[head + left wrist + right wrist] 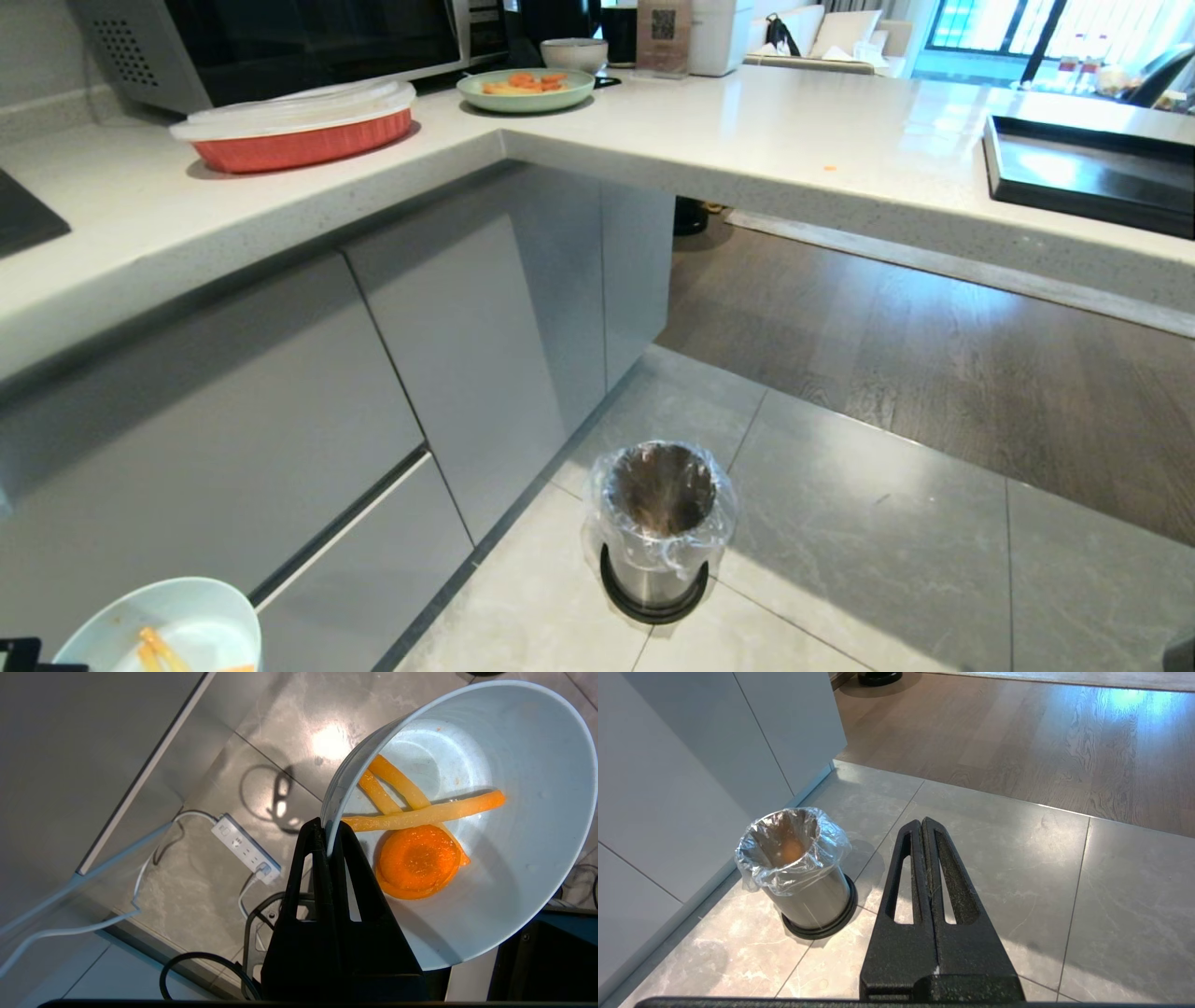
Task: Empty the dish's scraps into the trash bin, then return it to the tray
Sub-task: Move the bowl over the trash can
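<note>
A grey-tiled kitchen floor runs beneath an L-shaped white counter. At far left, the left gripper (328, 842) pinches the rim of the dish (523, 868), carried low and nearly level so the scraps (416, 858) stay inside. The trash bin (660, 527) stands centre on the tiles, well apart, its bag-lined mouth open upward for tipping. The tray (1092, 173) waits on the counter at right. The right gripper (923, 833) hangs idle, fingers pressed together.

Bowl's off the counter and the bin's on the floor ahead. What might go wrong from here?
The left gripper pinches only the dish rim, so it may slip when tipped. The trash bin mouth is narrow and off to the side; scraps may land on the tiles. Wet-looking pieces might cling inside.
</note>
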{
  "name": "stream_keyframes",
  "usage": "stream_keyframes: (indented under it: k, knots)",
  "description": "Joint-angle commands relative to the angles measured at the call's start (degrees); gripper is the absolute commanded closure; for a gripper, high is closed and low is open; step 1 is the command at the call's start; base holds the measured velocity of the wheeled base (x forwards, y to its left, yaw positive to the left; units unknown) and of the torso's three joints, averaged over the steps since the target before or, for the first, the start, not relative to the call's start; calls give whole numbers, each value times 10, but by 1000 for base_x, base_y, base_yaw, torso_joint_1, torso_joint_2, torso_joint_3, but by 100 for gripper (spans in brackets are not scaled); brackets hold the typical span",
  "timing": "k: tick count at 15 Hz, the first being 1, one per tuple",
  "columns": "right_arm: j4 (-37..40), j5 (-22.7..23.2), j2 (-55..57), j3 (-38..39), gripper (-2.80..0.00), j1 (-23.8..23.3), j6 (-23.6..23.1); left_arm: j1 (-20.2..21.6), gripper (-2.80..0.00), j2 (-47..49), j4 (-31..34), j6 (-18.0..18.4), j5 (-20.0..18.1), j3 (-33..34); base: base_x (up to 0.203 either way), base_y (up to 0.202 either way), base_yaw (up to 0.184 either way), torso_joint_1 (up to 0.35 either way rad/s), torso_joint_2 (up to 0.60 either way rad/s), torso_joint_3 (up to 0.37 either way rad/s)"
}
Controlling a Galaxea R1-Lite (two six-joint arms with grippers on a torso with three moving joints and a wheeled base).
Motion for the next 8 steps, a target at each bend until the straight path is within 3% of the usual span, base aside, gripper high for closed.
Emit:
stream_keyframes:
  k: [1,5,8]
  knots:
    - [0,0,0,0,0,0,0,3,0,8,-14,2,-1,9,0,0,0,0,0,0]
    - [0,0,0,0,0,0,0,10,0,30,-103,2,-14,56,0,0,0,0,0,0]
    - [0,0,0,0,0,0,0,13,0,45,-112,-1,4,60,0,0,0,0,0,0]
